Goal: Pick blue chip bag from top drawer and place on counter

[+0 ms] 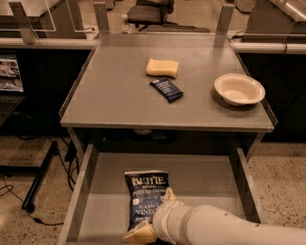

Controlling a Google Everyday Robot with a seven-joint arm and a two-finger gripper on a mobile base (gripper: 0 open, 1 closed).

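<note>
Speckled floor (282, 177) — office chair (150, 12) behind

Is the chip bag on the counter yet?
No, the blue chip bag lies in the top drawer, the gripper at its lower end.

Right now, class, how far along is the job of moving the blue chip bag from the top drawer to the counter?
Done: the top drawer is pulled open. In hand: the end effector is down at the lower right of the blue chip bag, which lies flat in the drawer. Left: lifting the bag and setting it on the counter.
</note>
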